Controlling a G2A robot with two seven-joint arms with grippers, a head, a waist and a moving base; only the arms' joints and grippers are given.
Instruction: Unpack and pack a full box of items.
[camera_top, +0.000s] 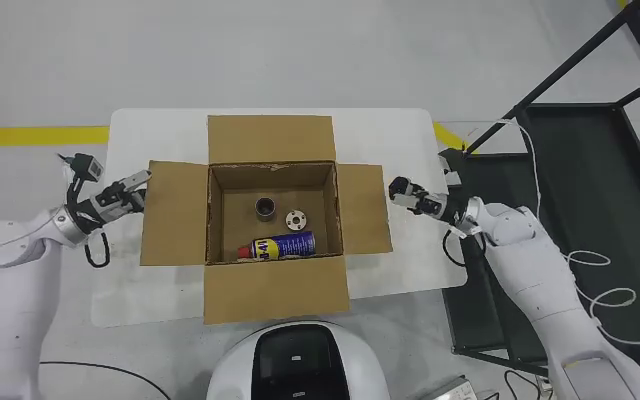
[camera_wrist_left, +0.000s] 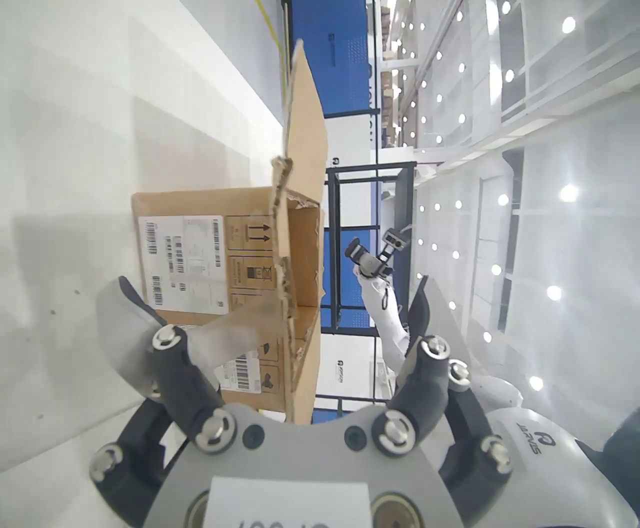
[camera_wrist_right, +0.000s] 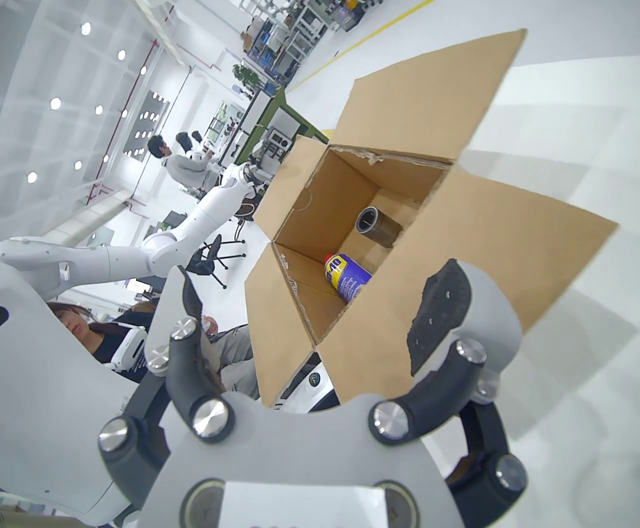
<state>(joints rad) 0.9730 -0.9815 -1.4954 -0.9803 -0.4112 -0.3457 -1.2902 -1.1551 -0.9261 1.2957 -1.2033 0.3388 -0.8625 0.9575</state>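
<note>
At frame centre the open cardboard box on the desk holds a spray can, a dark tube and a metal flange, so unpacking seems unfinished; left pincer and right pincer flank it, wide, empty.

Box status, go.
Left claw and right claw open, flanking the box. Box open, holding spray can, dark tube, metal ring. Opening unobstructed.

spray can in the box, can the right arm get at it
Probably yes: the box flaps are folded out and nothing covers the can on its floor. The open right tool, beside the right flap, would reach over it and down.
</note>
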